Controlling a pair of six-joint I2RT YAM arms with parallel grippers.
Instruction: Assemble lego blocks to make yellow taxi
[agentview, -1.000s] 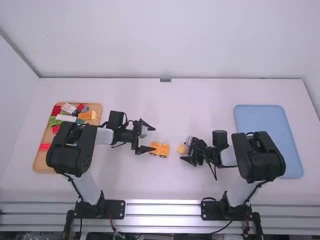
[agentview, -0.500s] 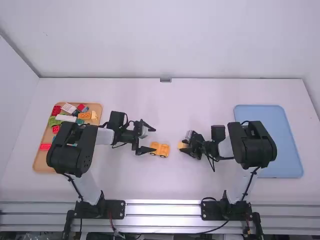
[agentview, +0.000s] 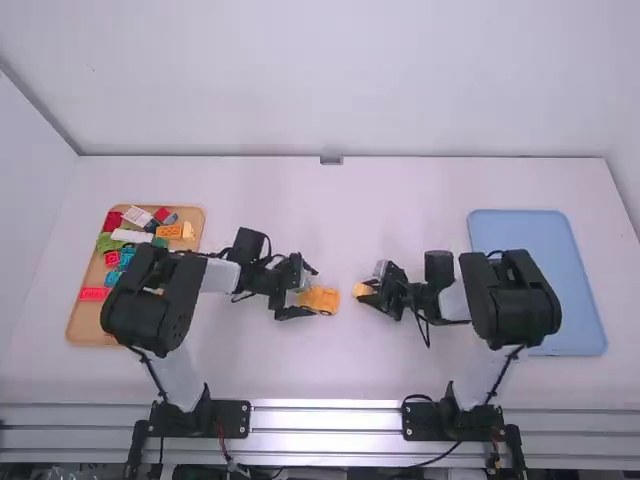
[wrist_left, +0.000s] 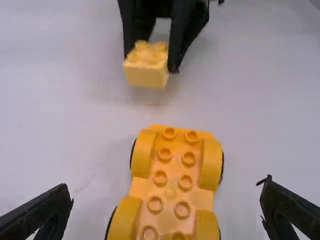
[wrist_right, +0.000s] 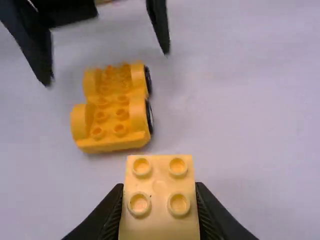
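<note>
In the high view my left gripper is at the left end of the orange-yellow wheeled car base. The left wrist view has the car base lying studs up between the open fingers of my left gripper, with space on both sides. My right gripper is just right of the base in the high view, a pale yellow brick in it. In the right wrist view my right gripper is shut on that pale yellow brick, four studs showing; the car base lies beyond, apart from it.
At the left, a wooden tray holds several loose bricks in red, green, white, orange and teal; the left arm reaches over its right side. A blue tray lies at the right, partly behind the right arm.
My left gripper has moved lower, over the left end of the car base, which has stayed put. My right gripper shifted slightly earlier, bringing the pale yellow brick into clearer sight.
</note>
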